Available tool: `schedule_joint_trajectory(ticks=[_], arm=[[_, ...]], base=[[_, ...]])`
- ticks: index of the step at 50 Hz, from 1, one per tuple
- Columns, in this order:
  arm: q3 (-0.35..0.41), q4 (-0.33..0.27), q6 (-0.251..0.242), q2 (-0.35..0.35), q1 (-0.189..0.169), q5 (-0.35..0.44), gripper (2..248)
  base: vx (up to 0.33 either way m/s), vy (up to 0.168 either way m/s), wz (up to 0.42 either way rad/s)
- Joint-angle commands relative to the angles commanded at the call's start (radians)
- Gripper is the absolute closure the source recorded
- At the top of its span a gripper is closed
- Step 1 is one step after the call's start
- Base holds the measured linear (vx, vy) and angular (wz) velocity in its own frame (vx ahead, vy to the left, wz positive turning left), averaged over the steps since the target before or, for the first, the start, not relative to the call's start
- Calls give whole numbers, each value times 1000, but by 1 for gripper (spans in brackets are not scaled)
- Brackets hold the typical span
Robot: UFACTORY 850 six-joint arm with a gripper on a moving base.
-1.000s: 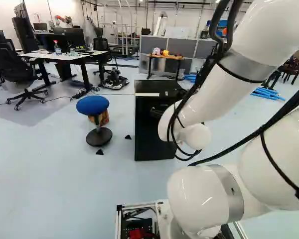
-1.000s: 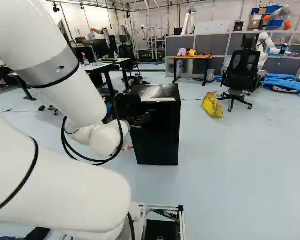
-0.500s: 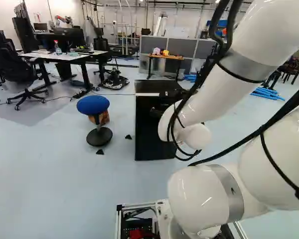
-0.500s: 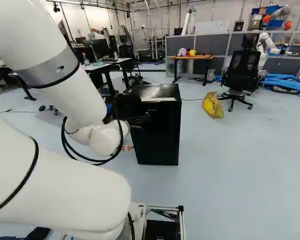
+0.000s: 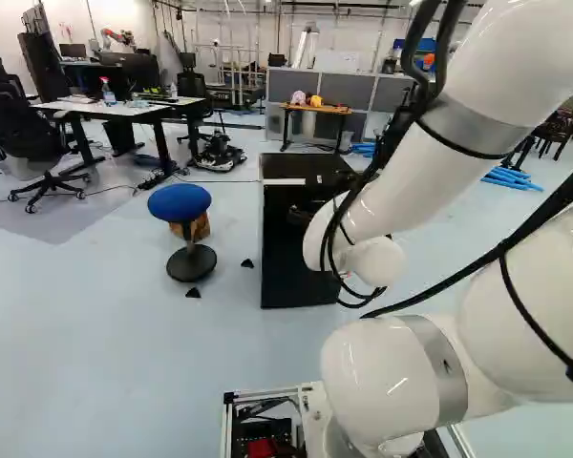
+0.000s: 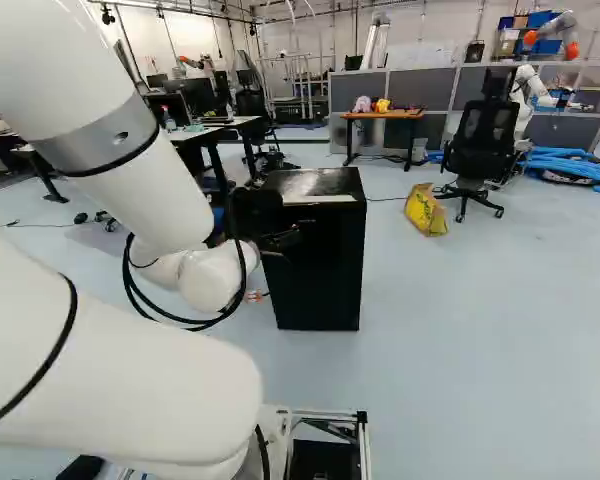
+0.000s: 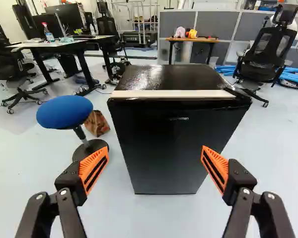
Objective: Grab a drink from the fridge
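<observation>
Two orange-padded fingers (image 7: 221, 163) stand spread wide on the black gripper (image 6: 280, 240), with nothing in their hold. Right ahead of them sits the fridge (image 7: 169, 144), a squat black box on the pale floor (image 5: 105, 334), its door closed and facing the arm (image 5: 382, 200). A light strip (image 7: 174, 93) runs along the front of its glossy top. From the left base camera, the arm covers part of it.

Near the fridge, on the arm's left, there's a blue-topped stool (image 7: 64, 111) with a brown bag (image 7: 97, 124) just behind it. Farther back I see a wooden-topped table (image 6: 385, 115) against grey partitions (image 6: 415, 88), and to its right a black office chair (image 6: 483, 145) beside a yellow bag (image 6: 425, 210).
</observation>
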Motion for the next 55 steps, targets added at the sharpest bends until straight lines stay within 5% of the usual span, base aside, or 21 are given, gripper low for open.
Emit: schedule_joint_trajectory(ticks=[55], arm=[[0, 0, 0, 0, 0, 0, 3]], base=[[16, 39, -4]])
